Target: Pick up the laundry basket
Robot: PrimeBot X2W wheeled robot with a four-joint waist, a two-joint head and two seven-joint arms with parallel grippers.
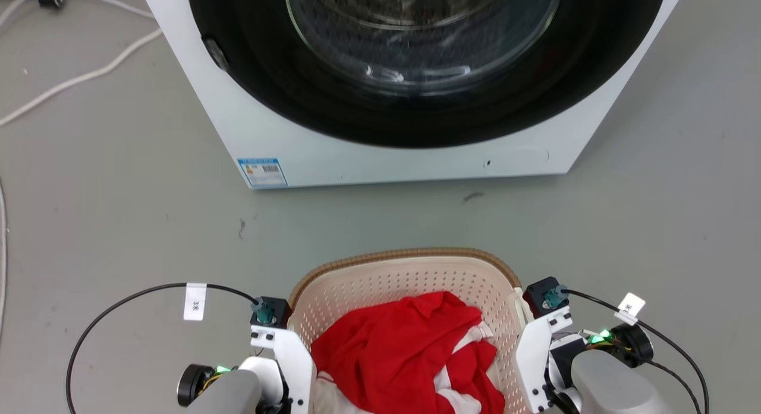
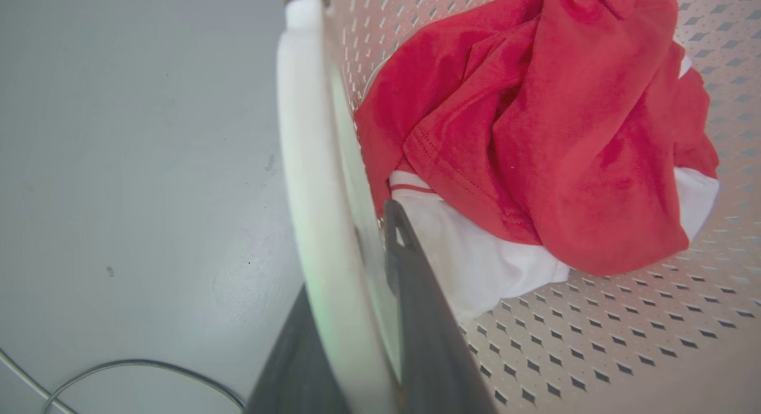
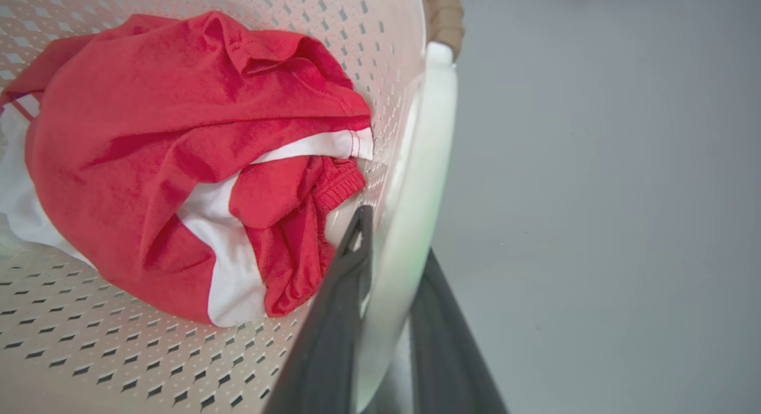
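Observation:
The laundry basket, cream with perforated walls and a brown woven rim, sits at the bottom centre of the head view with red and white clothes inside. My left gripper is at its left side and my right gripper at its right side. In the left wrist view the left gripper is shut on the white side handle, one finger inside the wall and one outside. The right gripper clamps the opposite white handle the same way.
A white front-loading washer with a dark round door stands just beyond the basket on the grey floor. White cables lie on the floor at the far left. Black cables loop out from both wrists.

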